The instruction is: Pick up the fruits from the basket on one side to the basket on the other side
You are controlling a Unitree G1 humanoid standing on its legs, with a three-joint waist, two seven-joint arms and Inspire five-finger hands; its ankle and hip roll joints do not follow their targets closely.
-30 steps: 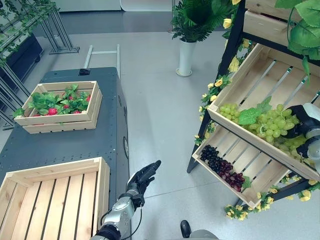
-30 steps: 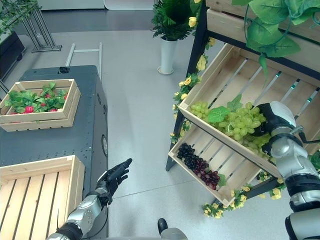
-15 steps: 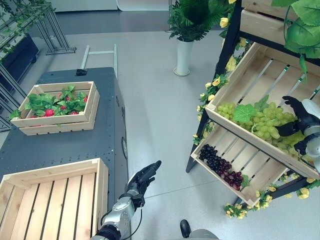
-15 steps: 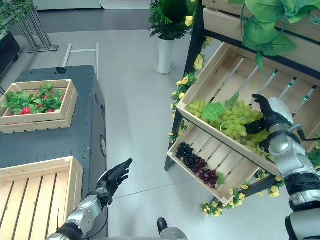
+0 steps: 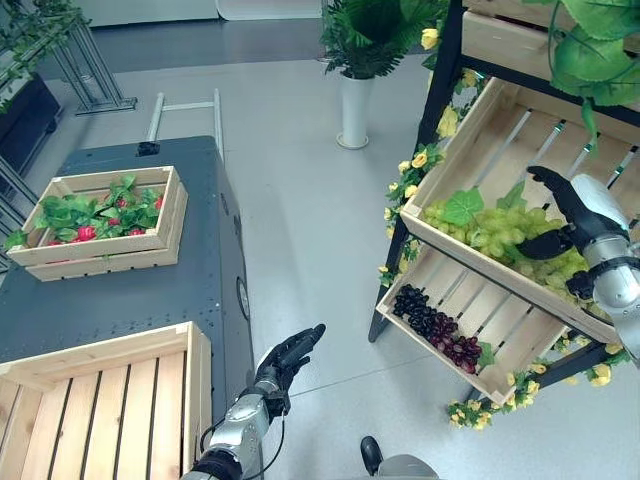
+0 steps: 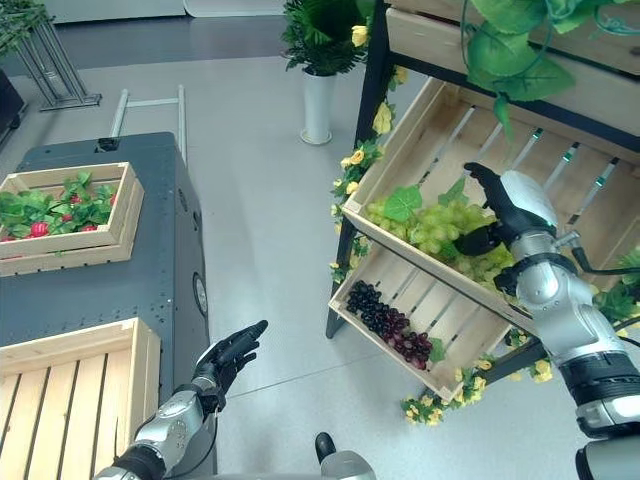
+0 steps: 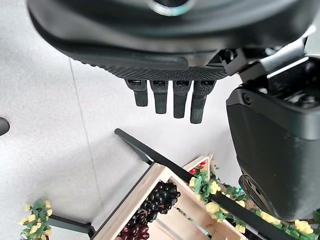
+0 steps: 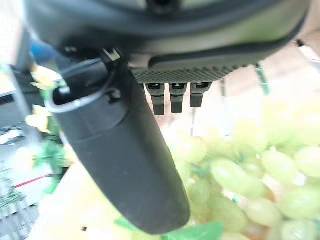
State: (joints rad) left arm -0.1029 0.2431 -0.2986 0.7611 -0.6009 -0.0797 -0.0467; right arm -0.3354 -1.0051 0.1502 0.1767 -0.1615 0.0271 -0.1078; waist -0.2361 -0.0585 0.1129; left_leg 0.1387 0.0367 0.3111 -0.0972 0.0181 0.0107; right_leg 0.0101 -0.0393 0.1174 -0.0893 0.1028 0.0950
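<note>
Left eye view: we see the right robot hand (image 5: 572, 205) poised over the green grapes (image 5: 500, 232) in the upper crate (image 5: 497, 130) of the wooden shelf (image 5: 452, 60), its fingers spread apart and its thumb down against the bunch, not closed around it. In the right wrist view the straight fingers (image 8: 172, 97) hang just above the grapes. The dark grapes (image 5: 432, 325) lie in the lower crate (image 5: 470, 368). The left robot hand (image 5: 283, 360) hovers over the floor beside the desk (image 5: 110, 310), fingers straight and empty. On the desk sit an empty wooden crate (image 5: 105, 400) and, farther back, a crate of strawberries (image 5: 95, 220).
</note>
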